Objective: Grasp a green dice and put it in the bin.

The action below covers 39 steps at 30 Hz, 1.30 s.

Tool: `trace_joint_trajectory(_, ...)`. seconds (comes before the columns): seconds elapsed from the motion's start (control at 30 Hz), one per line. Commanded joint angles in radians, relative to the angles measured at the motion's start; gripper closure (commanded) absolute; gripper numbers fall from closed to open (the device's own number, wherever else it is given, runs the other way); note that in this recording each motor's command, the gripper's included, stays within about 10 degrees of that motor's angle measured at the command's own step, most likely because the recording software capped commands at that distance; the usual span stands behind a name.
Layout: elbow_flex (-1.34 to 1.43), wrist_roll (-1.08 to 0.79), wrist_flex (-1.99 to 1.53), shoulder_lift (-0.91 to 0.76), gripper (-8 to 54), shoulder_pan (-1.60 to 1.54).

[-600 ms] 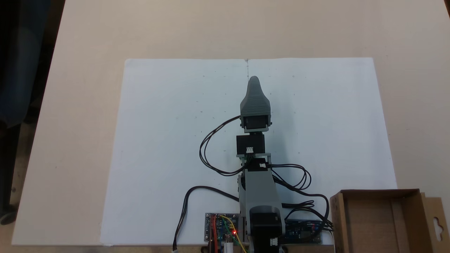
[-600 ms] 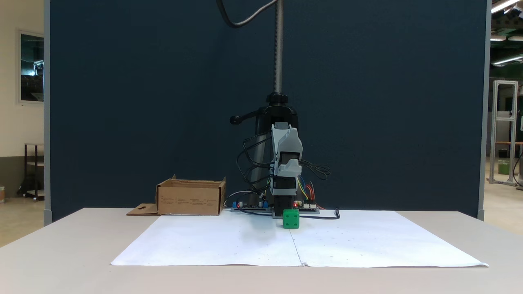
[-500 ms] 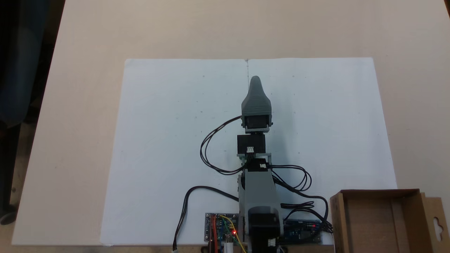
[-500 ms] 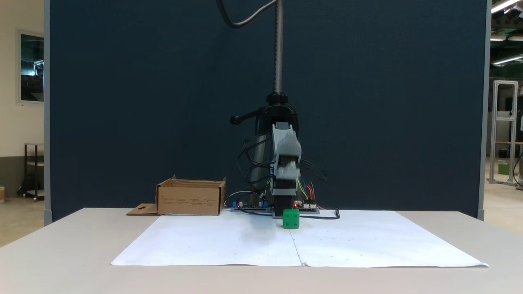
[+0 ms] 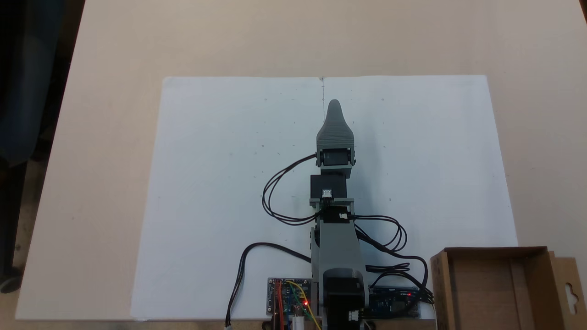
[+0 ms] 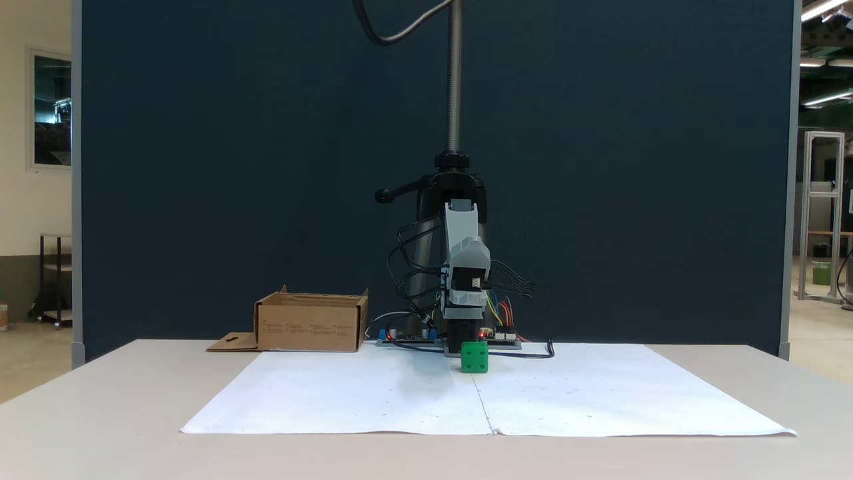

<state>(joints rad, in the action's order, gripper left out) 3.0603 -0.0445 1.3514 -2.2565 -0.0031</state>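
The green dice (image 6: 474, 357) sits on the white paper (image 6: 373, 400) near its centre fold, just in front of the arm's base. From above, the dice is hidden beneath my grey tapered gripper (image 5: 334, 104), which points away from the base along the fold. Its jaws lie one over the other, so the gap between them does not show. Seen from the front, the arm (image 6: 466, 277) rises behind and above the dice. The bin (image 5: 442, 288), a brown cardboard box, stands open beside the base, and is also seen at the paper's far left corner (image 6: 310, 325).
Black cables (image 5: 275, 197) loop beside the arm, and circuit boards (image 5: 289, 298) lie at its base. A camera pole (image 6: 454, 80) stands behind the arm before a dark blue partition. The bin's flap (image 5: 568, 288) has a slot cutout. The paper (image 5: 220, 183) covers the middle of the table.
The gripper's wrist has turned and tipped down a little, so its motor looks smaller from above. The dice and the bin have not moved.
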Motion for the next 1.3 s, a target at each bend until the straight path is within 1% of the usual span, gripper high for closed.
trace_joint_trajectory(0.0,0.067,-0.032,0.014,-0.110,3.3,-0.014)
trace_joint_trajectory(1.13,0.058,-0.038,0.002,-0.109,3.3,-0.028)
trace_joint_trajectory(1.27,-0.014,-0.038,-0.115,-0.109,3.3,-0.044)
